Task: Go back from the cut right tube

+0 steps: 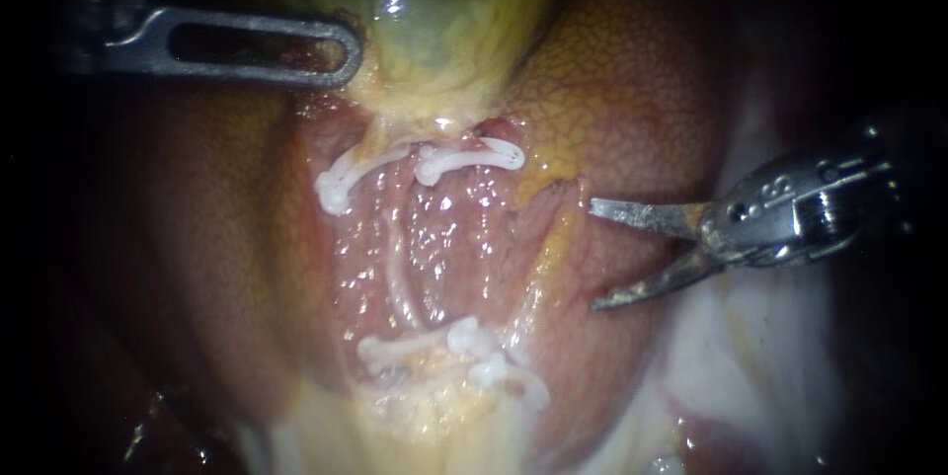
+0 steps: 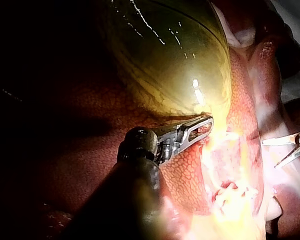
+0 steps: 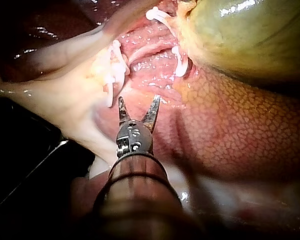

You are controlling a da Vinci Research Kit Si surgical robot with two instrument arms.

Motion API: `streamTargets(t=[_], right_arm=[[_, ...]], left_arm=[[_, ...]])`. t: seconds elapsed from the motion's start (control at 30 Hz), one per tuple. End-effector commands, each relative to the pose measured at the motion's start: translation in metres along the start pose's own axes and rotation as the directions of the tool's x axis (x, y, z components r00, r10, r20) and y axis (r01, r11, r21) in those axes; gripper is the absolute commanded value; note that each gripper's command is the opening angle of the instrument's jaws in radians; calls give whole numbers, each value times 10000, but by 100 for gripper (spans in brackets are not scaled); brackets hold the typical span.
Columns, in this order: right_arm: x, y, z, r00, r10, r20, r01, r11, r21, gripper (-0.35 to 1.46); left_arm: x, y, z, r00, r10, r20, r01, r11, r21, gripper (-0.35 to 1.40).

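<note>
Right instrument [image 1: 593, 256] beside the dissected bed, hand spread wide and gripping nothing. Cut right tube [image 1: 492, 131] apart from those tips, its stump pinched by a white clip [image 1: 469, 157]. Left instrument [image 1: 346, 50], hand closed on the gallbladder [image 1: 444, 11].

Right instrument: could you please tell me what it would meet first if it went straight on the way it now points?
Probably the raw pink tissue between the white clips; the right instrument, jaws open, points at it. Depth is unclear, so it might pass above.
</note>
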State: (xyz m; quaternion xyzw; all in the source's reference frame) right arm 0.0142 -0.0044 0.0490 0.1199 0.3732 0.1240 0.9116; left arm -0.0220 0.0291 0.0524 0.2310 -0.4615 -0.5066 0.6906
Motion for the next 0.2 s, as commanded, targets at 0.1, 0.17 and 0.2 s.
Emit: streamTargets(t=[0.1,0.17,0.2], right_arm=[[0,0,0,10000,-2,-3,2,10000,2,145],[0,0,0,10000,0,-25,0,10000,53,145],[1,0,1,10000,3,-48,-3,9999,104,145]], left_arm=[[0,0,-1,10000,1,-11,-1,10000,3,-35],[0,1,-1,10000,1,-12,-1,10000,5,-35],[0,1,-2,10000,1,-14,-1,10000,8,-35]])
